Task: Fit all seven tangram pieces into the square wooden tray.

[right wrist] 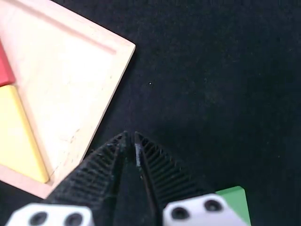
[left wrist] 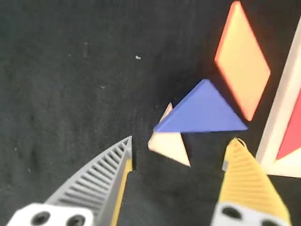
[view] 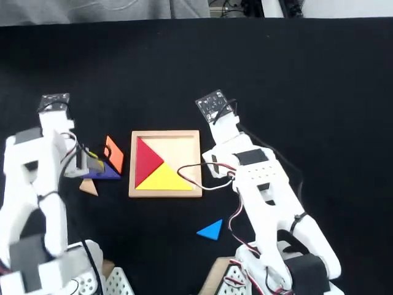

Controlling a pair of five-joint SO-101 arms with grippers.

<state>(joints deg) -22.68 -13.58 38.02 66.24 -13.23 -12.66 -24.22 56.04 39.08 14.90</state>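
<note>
Red triangle (view: 147,160) and yellow triangle (view: 163,179) lie in the tray (view: 166,133); five pieces remain. Left pincer (left wrist: 182,141) gapes empty, tan triangle (left wrist: 170,145) just ahead; right pincer (right wrist: 130,136) is pinched together, empty.

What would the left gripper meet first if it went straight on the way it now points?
Probably the pale triangle, which lies just ahead of the open left gripper, partly covered by the blue triangle. Depth is unclear, so the blue one might be touched first.
</note>
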